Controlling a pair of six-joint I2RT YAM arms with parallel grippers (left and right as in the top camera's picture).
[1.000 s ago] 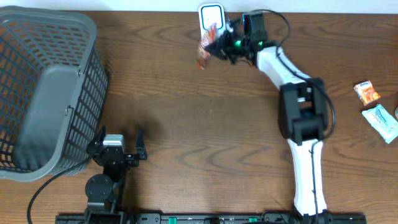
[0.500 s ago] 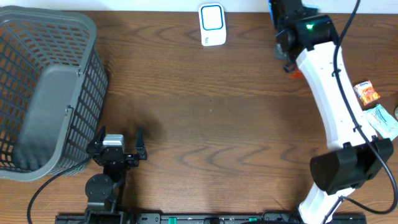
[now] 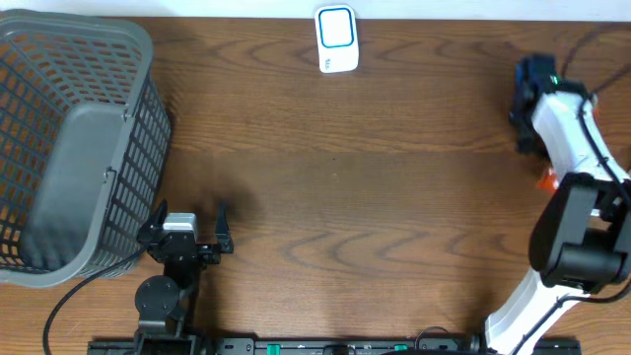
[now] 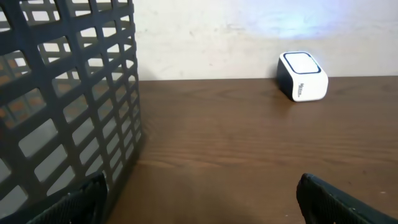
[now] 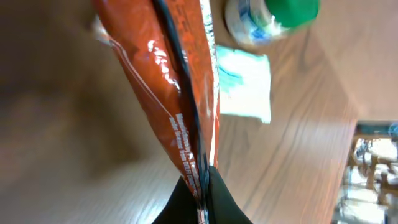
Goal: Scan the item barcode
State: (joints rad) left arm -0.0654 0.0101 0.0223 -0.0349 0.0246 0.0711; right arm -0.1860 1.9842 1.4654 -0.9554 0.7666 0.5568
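— What's on the worktop point(image 3: 394, 197)?
— A grey basket point(image 3: 69, 148) at left; beside it the left pincer point(image 3: 188, 219) gapes wide, empty.
— The right pincer point(image 5: 200, 186)?
— Clamped tight on the orange packet point(image 5: 168, 93) at the right edge, well apart from the white scanner point(image 3: 336, 39) at the far edge.

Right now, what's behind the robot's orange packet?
A pale green sachet and a green-capped bottle lie on the table behind the orange packet. It hides the sachet's left edge.

Dark brown wood-grain desk point(image 3: 325, 187), backed by a rough off-white wall point(image 4: 205, 37) washed with a faint bluish glow up top.
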